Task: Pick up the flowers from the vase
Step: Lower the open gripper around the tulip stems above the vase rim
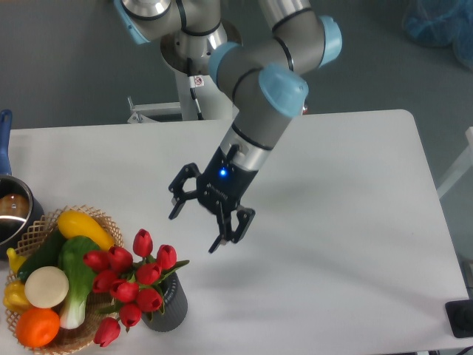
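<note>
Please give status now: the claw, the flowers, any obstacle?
Claw open, empty, above table. Flowers in vase, untouched. Basket close beside flowers.

single fixed view, raised at the near edge of the white rectangular table [355,244], looking down and across toward the grey-and-blue robot arm's base [196,55].

Wicker basket [103,222] of vegetables beside metal pot [11,214]

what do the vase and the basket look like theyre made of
The vase: dark grey-black and matte with a ribbed wall, probably plastic or ceramic; the look leaves it open. The basket: tan woven strands with an open lattice rim, apparently wicker.
</note>
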Controlling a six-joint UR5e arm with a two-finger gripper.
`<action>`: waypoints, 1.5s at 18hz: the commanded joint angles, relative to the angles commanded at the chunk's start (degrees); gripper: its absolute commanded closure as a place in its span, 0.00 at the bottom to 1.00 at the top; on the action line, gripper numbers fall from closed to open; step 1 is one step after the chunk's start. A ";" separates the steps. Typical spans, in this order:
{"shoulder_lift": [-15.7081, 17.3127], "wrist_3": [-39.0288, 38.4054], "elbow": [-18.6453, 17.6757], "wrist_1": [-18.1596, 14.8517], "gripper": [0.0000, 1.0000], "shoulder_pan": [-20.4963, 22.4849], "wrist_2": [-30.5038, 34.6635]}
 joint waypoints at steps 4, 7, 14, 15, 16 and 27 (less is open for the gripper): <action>-2.38 0.08 2.11 0.09 0.00 0.09 -4.50; -4.22 0.35 3.96 0.17 0.00 0.09 -4.86; -5.11 0.52 4.05 0.26 0.00 -0.17 -12.15; -5.19 0.61 4.05 0.26 0.00 -0.18 -12.24; -5.37 1.13 4.05 0.26 0.00 -0.18 -12.24; -8.01 5.80 4.58 0.26 0.42 -1.85 -12.24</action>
